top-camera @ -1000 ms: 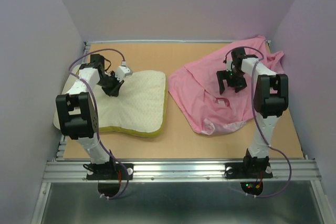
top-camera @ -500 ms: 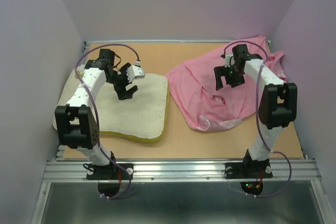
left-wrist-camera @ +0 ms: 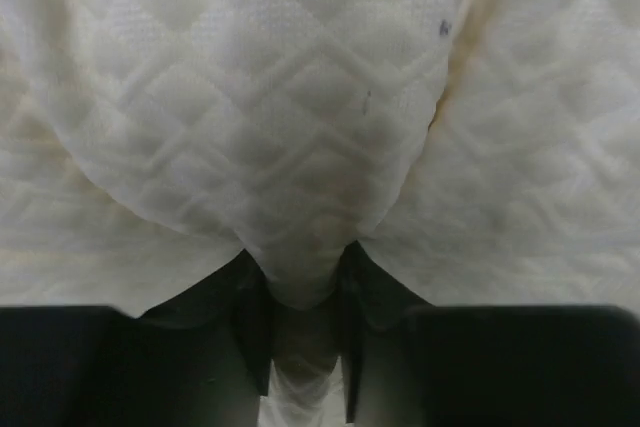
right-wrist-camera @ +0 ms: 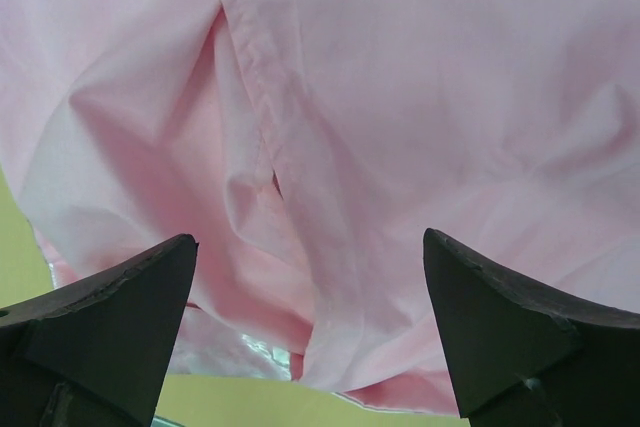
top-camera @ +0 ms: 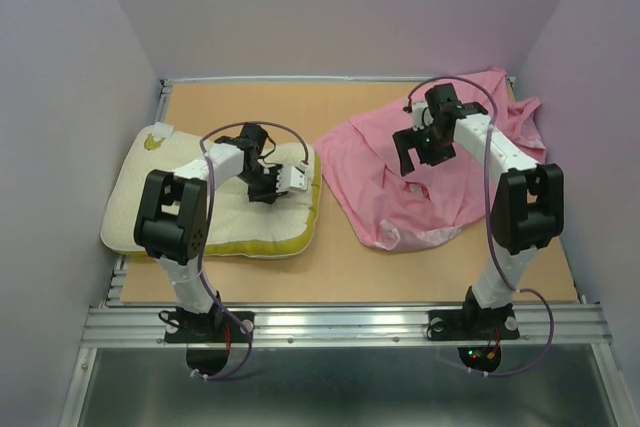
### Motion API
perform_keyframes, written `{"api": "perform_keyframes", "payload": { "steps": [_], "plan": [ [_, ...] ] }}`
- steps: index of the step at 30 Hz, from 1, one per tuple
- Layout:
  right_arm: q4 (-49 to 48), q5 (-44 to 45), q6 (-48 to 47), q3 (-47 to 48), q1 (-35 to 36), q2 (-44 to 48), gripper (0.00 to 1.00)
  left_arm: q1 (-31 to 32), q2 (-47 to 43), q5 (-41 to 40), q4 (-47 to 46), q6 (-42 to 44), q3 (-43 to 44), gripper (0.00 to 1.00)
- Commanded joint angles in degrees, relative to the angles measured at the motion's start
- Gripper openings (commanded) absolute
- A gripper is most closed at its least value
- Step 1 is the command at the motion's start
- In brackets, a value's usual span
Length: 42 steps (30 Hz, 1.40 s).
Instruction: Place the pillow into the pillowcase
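Little of the job is done, to my eye. The pillow (top-camera: pixel 135 202) lies on the left side of the table (top-camera: pixel 340 277), wholly outside the pillowcase (top-camera: pixel 450 202). The pillowcase sits crumpled toward the far right corner, with bare wood between the two. The left gripper (top-camera: pixel 272 185) is clamped on a pinched fold of the pillow's quilted cover near its right edge. The right gripper (top-camera: pixel 418 152) hangs over the pink cloth with its jaws wide apart, holding nothing. I can't make out an opened mouth on the pillowcase. Finding and opening it, and sliding the pillow in, all remain.
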<state>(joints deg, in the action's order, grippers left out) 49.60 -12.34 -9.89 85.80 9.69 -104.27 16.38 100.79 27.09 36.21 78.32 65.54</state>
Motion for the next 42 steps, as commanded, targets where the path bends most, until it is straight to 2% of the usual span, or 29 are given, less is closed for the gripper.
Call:
{"api": "perform_keyframes", "payload": {
  "steps": [1,2,4,5,6,9,11,15,26,42],
  "plan": [
    [0.06,6.26,-2.50,0.16,5.06,0.03,1.00,-1.43,6.52,-2.15,1.32,2.01,-1.82,0.17],
    [-0.99,7.40,-3.20,-0.36,5.77,-0.40,1.00,-1.96,5.91,1.18,1.15,1.22,-1.47,0.16],
    [-2.23,11.78,-3.91,-1.24,7.70,-1.20,0.98,-2.14,4.94,2.52,0.88,0.52,-1.47,0.13],
    [-2.75,12.42,-5.04,-1.68,8.14,-1.64,0.94,-2.14,4.68,3.31,0.88,0.08,-1.29,0.12],
    [-3.28,15.56,-5.57,-2.12,8.84,-3.03,0.91,-2.14,4.41,3.49,1.06,-0.19,-1.12,0.06],
    [-3.29,17.34,-6.89,-2.39,9.38,-4.62,0.81,-2.14,4.76,3.41,2.02,-0.28,-0.15,0.04],
    [-3.37,20.24,-7.68,-2.83,9.99,-5.77,0.78,-2.14,4.68,2.79,1.94,-0.19,-0.15,0.00],
    [-3.46,24.28,-8.39,-3.62,10.08,-6.21,0.74,-2.14,4.68,2.35,1.33,-0.01,-0.24,0.00],
    [-3.11,26.14,-8.22,-2.30,10.08,-3.57,0.69,-2.14,5.29,1.82,1.32,-0.28,0.03,0.00],
    [0.67,23.68,-8.22,1.56,10.08,-1.73,0.70,-2.14,6.08,1.56,2.64,0.07,1.52,0.00]
  ]
}}
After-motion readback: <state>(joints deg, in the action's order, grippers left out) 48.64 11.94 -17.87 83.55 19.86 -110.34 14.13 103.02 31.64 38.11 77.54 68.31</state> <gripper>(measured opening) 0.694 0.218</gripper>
